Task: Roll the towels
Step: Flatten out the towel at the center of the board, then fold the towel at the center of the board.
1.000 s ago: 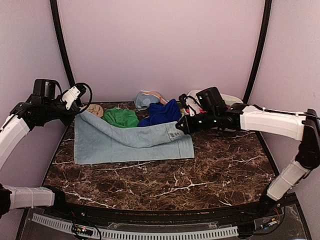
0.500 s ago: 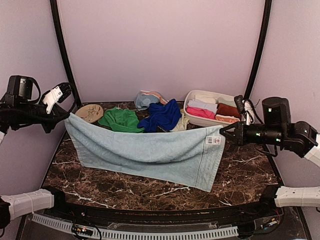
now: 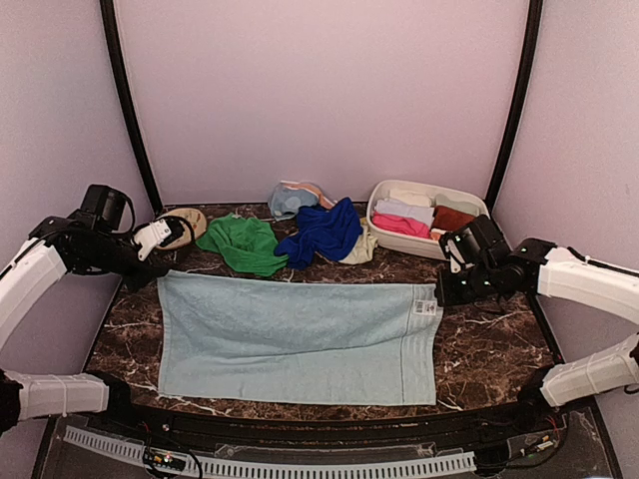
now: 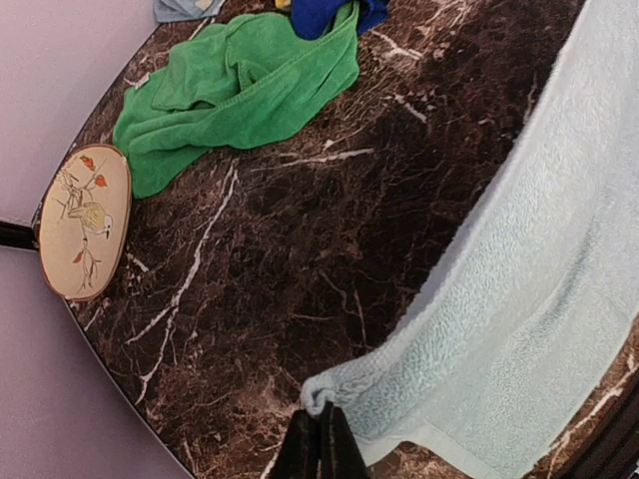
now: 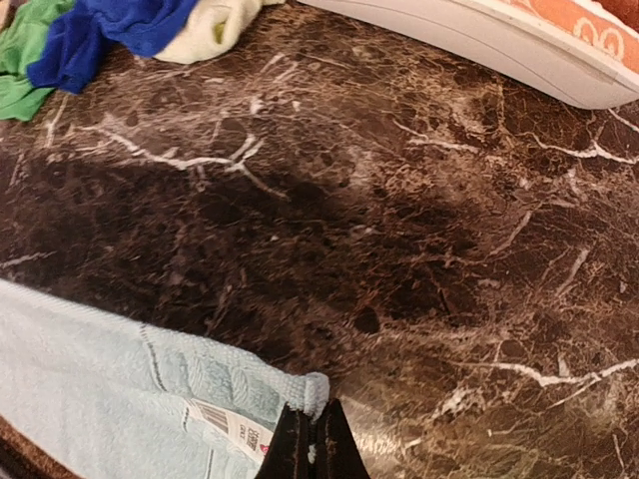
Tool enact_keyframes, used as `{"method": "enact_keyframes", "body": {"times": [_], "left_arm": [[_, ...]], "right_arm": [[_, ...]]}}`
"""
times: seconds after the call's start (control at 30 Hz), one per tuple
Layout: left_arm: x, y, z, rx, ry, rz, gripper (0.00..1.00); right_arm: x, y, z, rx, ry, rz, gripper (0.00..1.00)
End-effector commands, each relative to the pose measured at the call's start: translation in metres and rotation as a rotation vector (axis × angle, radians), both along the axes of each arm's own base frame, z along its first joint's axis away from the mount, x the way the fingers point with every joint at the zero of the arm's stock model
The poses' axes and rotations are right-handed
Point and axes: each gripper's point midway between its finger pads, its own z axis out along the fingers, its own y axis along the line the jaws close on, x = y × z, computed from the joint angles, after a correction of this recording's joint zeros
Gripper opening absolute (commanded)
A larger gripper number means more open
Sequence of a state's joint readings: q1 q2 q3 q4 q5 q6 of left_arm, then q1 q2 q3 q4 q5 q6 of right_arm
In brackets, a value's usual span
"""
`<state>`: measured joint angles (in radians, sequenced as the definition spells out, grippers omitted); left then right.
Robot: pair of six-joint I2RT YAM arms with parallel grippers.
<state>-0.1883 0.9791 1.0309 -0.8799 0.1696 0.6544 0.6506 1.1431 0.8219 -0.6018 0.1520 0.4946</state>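
Note:
A light blue towel (image 3: 300, 337) hangs spread between my grippers over the middle of the marble table. My left gripper (image 3: 157, 270) is shut on its far left corner (image 4: 321, 395). My right gripper (image 3: 440, 294) is shut on its far right corner (image 5: 312, 390), beside the white label (image 5: 228, 429). Behind the spread towel lie a green towel (image 3: 243, 242), a royal blue towel (image 3: 321, 230) and a pale yellow-green one (image 3: 358, 249). A light blue and pink cloth (image 3: 293, 198) lies at the back.
A white oval basin (image 3: 424, 243) at the back right holds rolled pink, white and rust towels. A tan round disc with a bird pattern (image 3: 181, 226) lies at the back left, close to my left gripper. Black frame posts stand at both back corners.
Both grippers lifted the light blue towel, pulled it taut between them, then lowered it. It now hangs spread between them over the table, nearer the front edge.

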Motion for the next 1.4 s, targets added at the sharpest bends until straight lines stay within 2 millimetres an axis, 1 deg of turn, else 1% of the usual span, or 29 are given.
{"method": "enact_keyframes", "body": {"times": [0.0,0.03,0.07,0.17,0.33,0.37,0.4,0.5,0.63,0.67,0.7,0.8,0.93,1.07,1.13,1.2,1.23,1.37], "left_arm": [[0.046,0.01,-0.02,0.073,-0.111,0.058,0.0],[0.056,0.011,-0.024,0.082,-0.131,0.064,0.0],[0.061,0.011,-0.03,0.09,-0.129,0.07,0.0],[0.08,0.011,-0.04,0.101,-0.15,0.086,0.0],[0.101,0.013,-0.061,0.124,-0.139,0.111,0.0],[0.104,0.014,-0.066,0.133,-0.133,0.117,0.0],[0.107,0.015,-0.07,0.143,-0.13,0.119,0.0],[0.114,0.019,-0.079,0.171,-0.129,0.132,0.0],[0.122,0.021,-0.086,0.183,-0.125,0.144,0.0],[0.123,0.022,-0.087,0.182,-0.122,0.15,0.0],[0.123,0.022,-0.089,0.177,-0.118,0.151,0.0],[0.123,0.018,-0.09,0.15,-0.104,0.147,0.0],[0.121,0.017,-0.092,0.124,-0.088,0.148,0.0],[0.123,0.023,-0.092,0.111,-0.087,0.166,0.0],[0.123,0.025,-0.093,0.104,-0.083,0.172,0.0],[0.122,0.025,-0.091,0.095,-0.082,0.174,0.0],[0.119,0.023,-0.091,0.086,-0.077,0.168,0.0],[0.1,0.012,-0.091,0.03,-0.052,0.117,0.0]], "right_arm": [[0.053,-0.003,0.006,-0.017,-0.105,-0.077,0.0],[0.061,-0.003,0.002,-0.02,-0.1,-0.088,0.0],[0.068,-0.001,-0.005,-0.025,-0.084,-0.088,0.0],[0.086,0.009,-0.02,-0.022,-0.066,-0.074,0.0],[0.11,0.025,-0.031,-0.013,-0.072,-0.055,0.0],[0.117,0.027,-0.026,-0.015,-0.087,-0.052,0.0],[0.122,0.028,-0.032,-0.033,-0.077,-0.049,0.0],[0.136,0.026,-0.034,-0.061,-0.082,-0.057,0.0],[0.153,0.022,-0.034,-0.071,-0.085,-0.071,0.0],[0.154,0.02,-0.038,-0.077,-0.074,-0.072,0.0],[0.162,0.021,-0.031,-0.068,-0.088,-0.076,0.0],[0.171,0.021,-0.028,-0.069,-0.093,-0.083,0.0],[0.172,0.023,-0.026,-0.042,-0.098,-0.083,0.0],[0.167,0.026,-0.023,-0.008,-0.118,-0.072,0.0],[0.159,0.023,-0.03,-0.003,-0.112,-0.067,0.0],[0.154,0.022,-0.028,0.007,-0.11,-0.071,0.0],[0.15,0.02,-0.028,0.012,-0.105,-0.076,0.0],[0.127,0.011,-0.04,0.032,-0.07,-0.116,0.0]]}}
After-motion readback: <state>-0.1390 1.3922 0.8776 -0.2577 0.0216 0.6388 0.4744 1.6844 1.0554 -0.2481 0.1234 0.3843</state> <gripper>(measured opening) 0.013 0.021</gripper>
